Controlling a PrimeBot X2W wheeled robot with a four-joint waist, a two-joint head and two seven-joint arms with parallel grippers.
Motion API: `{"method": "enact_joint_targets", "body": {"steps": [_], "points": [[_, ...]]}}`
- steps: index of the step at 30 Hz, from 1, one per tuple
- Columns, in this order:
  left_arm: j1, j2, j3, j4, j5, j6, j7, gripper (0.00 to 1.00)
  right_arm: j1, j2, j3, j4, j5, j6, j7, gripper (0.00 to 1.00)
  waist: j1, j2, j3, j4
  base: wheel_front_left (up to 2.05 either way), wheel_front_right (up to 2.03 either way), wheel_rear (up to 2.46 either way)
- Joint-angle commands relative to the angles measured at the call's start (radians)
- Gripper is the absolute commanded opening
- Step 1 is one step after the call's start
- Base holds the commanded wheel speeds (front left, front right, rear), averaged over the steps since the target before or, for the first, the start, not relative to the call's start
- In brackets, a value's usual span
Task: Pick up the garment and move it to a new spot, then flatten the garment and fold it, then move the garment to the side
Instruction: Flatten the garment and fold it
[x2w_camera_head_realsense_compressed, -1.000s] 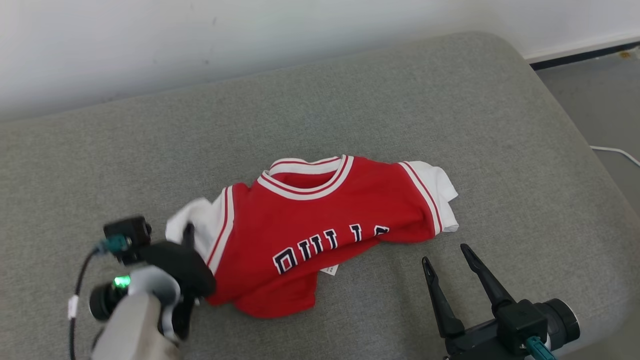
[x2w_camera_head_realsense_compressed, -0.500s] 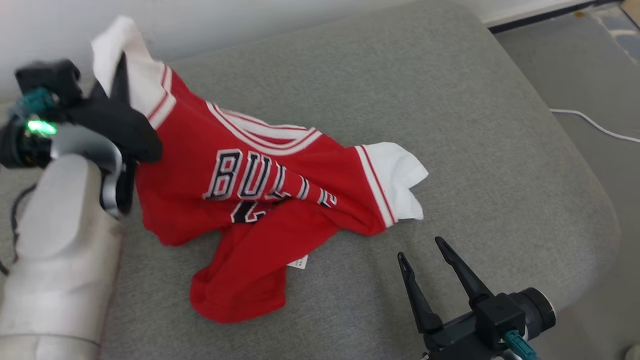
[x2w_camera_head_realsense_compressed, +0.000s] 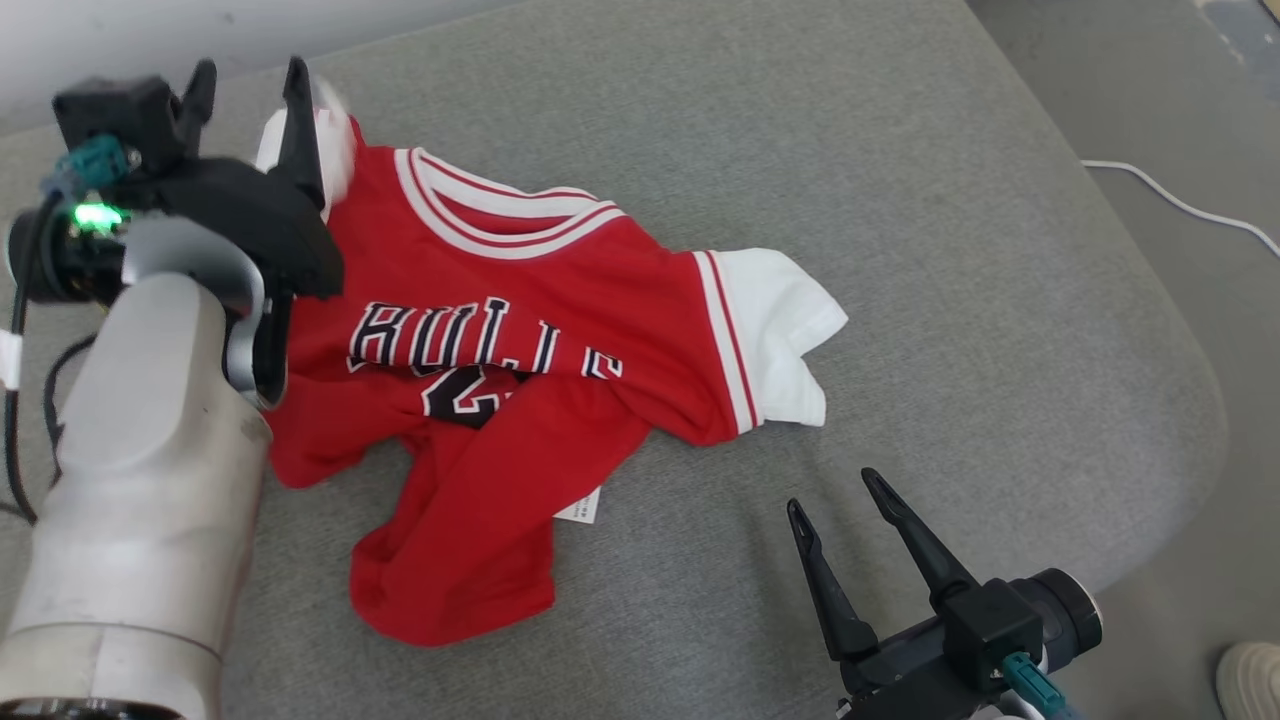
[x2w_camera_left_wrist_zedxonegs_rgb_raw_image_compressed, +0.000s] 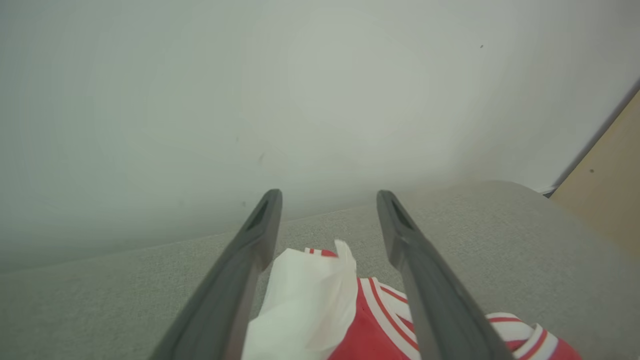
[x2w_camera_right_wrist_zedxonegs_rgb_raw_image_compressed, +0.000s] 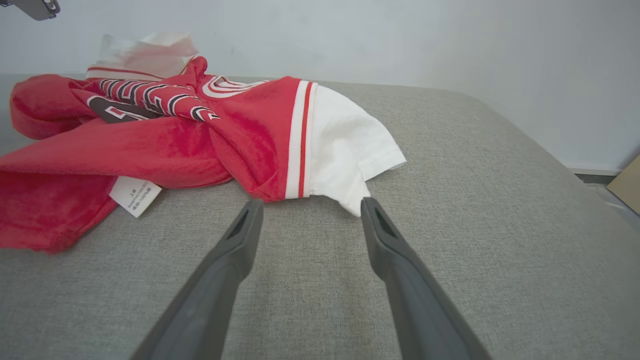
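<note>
Roughly at the end of the first stage, by the look of things. Shows a red fleecy basketball-style shirt with white short sleeves and dark lettering (x2w_camera_head_realsense_compressed: 520, 330), lying rumpled on a wide grey fabric cushion (x2w_camera_head_realsense_compressed: 900, 200), left of centre. Looks set down rather than carried: body bunched and creased, lower hem twisted toward the near side, white care label (x2w_camera_head_realsense_compressed: 580, 505) poking out from underneath. Finds the left gripper (x2w_camera_head_realsense_compressed: 250, 68) at the far left, above the shirt's shoulder, long dark fingers spread wide; in the left wrist view, places one white sleeve (x2w_camera_left_wrist_zedxonegs_rgb_raw_image_compressed: 300, 295) loose between them, not pinched. Finds the right gripper (x2w_camera_head_realsense_compressed: 832, 490) near and to the right, likewise spread wide and empty, hovering just beside the other white sleeve (x2w_camera_head_realsense_compressed: 775, 330). Suggests a move to a new spot about complete. Leaves flattening, folding and shifting the shirt aside all yet to do.
</note>
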Motion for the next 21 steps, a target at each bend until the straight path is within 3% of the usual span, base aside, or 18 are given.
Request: {"method": "enact_joint_targets", "body": {"steps": [1, 11, 21], "points": [[0.029, -0.007, 0.009, 0.016, -0.022, -0.002, -0.017, 1.00, -0.008, -0.004, -0.001, 0.003, 0.001, -0.002, -0.005, 1.00, -0.0001, -0.0002, -0.027, 0.047, 0.00, 0.00, 0.00], [0.208, -0.080, 0.004, 0.015, -0.079, -0.035, -0.060, 1.00, 0.014, -0.019, -0.009, 0.011, 0.010, -0.002, 0.000, 1.00, -0.0001, -0.0002, -0.108, 0.179, 0.00, 0.00, 0.00], [0.427, -0.106, -0.021, -0.053, -0.145, -0.048, 0.045, 1.00, 0.038, -0.014, -0.011, 0.020, 0.018, -0.002, 0.014, 1.00, -0.0001, -0.0002, -0.179, 0.224, 0.00, 0.00, 0.00]]}}
